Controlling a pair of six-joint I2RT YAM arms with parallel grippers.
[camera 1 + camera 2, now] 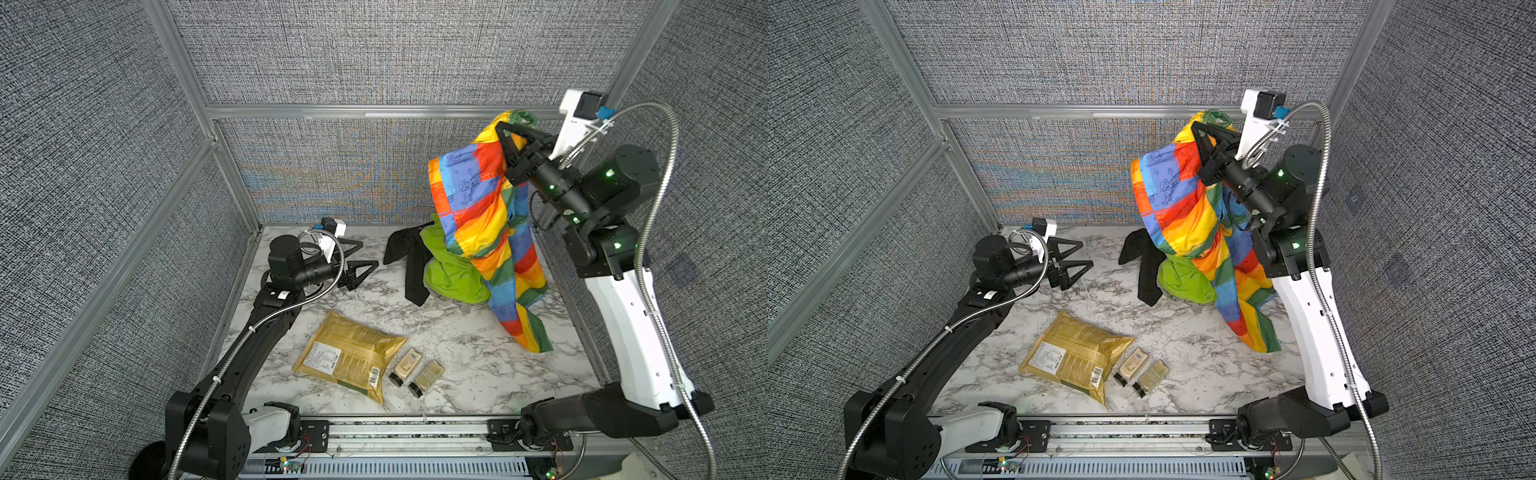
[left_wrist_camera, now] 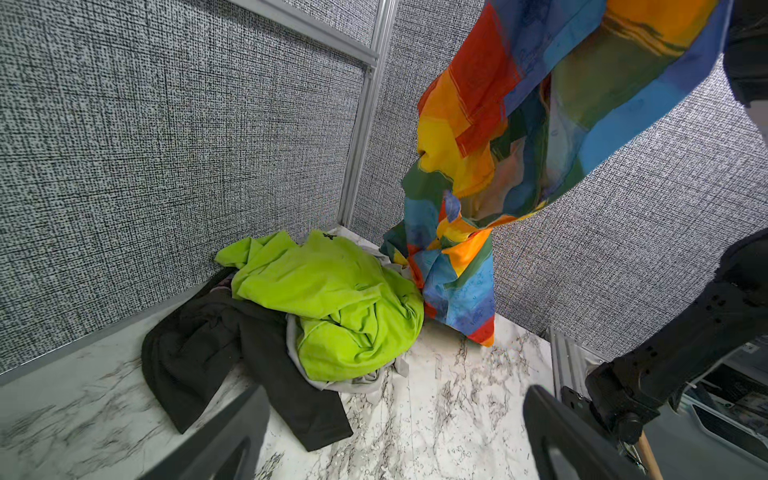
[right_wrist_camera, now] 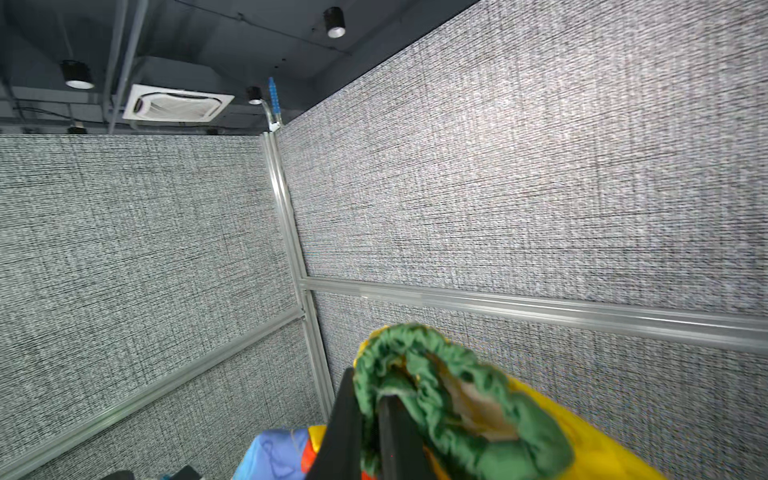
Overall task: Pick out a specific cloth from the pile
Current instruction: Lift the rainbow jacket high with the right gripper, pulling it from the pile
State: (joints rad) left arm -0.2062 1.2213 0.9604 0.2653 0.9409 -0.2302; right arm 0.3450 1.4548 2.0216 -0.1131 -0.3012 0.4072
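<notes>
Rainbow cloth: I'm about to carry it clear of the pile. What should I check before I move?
1. Right gripper shut on the cloth: ok.
2. Cloth's upper part held above the pile: ok.
3. Cloth's lower end free of the lime-green shirt: cannot tell; they meet in the left wrist view.
4. Cloth's lower end off the table: cannot tell.
5. Left gripper open, empty, apart from the pile: ok.

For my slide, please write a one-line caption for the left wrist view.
Multicoloured cloth hangs beside the pile of garments on the marble table.
</notes>
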